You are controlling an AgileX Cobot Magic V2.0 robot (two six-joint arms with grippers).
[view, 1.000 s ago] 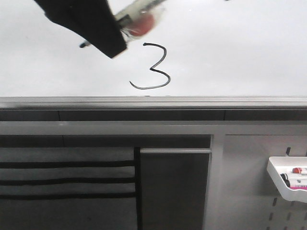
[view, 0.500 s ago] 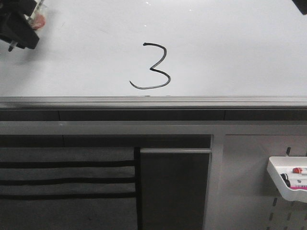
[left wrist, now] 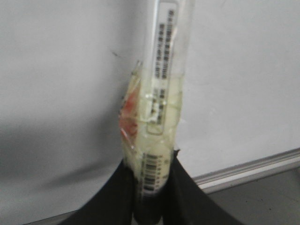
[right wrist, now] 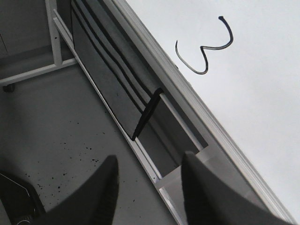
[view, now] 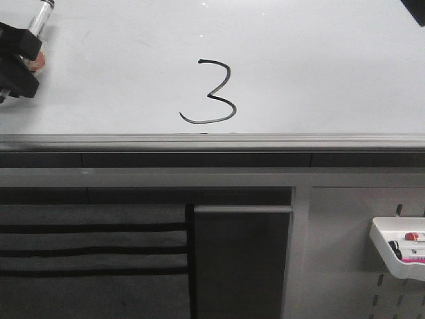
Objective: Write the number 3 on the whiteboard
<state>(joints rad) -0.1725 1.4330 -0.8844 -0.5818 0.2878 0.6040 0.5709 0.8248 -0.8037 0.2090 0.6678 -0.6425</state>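
A thin black number 3 point(view: 211, 93) with a long curling tail is drawn on the white whiteboard point(view: 319, 66), just above its grey edge rail point(view: 212, 141). It also shows in the right wrist view point(right wrist: 206, 49). My left gripper point(view: 14, 63) is at the far left edge of the board, well left of the digit, and is shut on a taped clear-barrelled marker point(left wrist: 157, 112). My right gripper point(right wrist: 149, 161) is open and empty, off the board over the floor; only a dark corner of it point(view: 415, 10) shows at the front view's top right.
Below the board is a grey frame with a dark panel point(view: 242, 262) and black slats point(view: 93, 249). A white tray point(view: 402, 249) with markers hangs on the slotted pegboard at lower right. The speckled grey floor point(right wrist: 56, 126) lies beside the frame.
My left gripper with the marker has moved from just above the digit's upper left away to the board's far left edge, then slightly down. The digit is unchanged.
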